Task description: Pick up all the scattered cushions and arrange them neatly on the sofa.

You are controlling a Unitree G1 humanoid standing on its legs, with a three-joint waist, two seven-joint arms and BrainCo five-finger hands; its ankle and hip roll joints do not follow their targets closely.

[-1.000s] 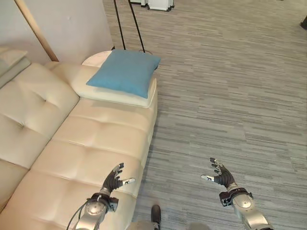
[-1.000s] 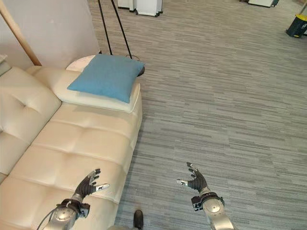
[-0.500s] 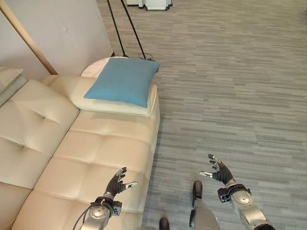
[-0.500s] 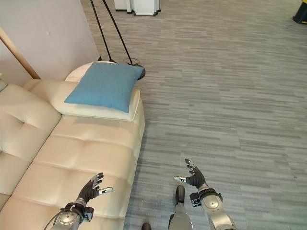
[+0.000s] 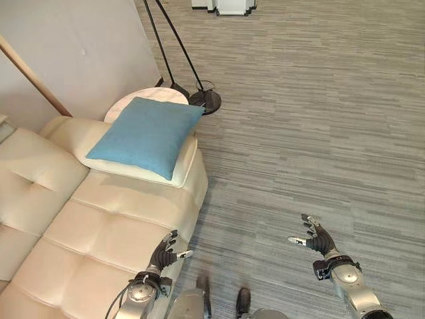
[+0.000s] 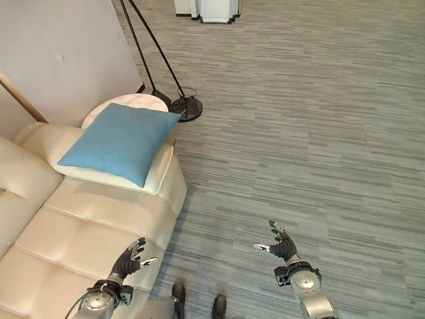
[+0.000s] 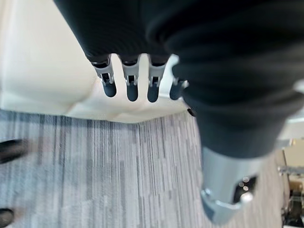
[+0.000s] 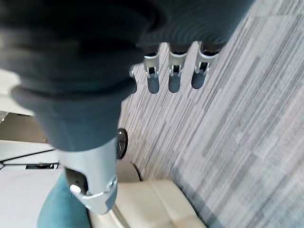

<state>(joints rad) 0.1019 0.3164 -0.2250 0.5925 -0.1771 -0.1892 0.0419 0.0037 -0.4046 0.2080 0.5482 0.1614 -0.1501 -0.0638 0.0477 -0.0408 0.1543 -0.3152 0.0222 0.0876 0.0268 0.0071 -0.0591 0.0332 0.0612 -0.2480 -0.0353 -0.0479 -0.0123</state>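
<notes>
A cream tufted leather sofa (image 5: 99, 226) fills the left of the scene, with grey wood-grain plank flooring (image 5: 319, 119) stretching away to the right and far side. A square teal fabric cushion (image 5: 146, 135) lies flat on the sofa's padded far armrest, one corner pointing toward the floor; it sits squarely on the arm rather than propped against the backrest, so it looks set down there rather than tidily arranged. Just beyond that arm stands a small round white side table (image 5: 149, 101), and beside it the black round base and slanted poles of a floor lamp (image 5: 204, 100).

The left hand (image 5: 165, 252) hovers over the near front edge of the seat, fingers spread and relaxed, holding nothing. The right hand (image 5: 315, 239) hangs over bare floor well to the right, also spread and empty. Both hands are raised in front of the body at about the same height, which suggests a ready posture while the robot walks toward the teal cushion; no other lies on the visible floor.
</notes>
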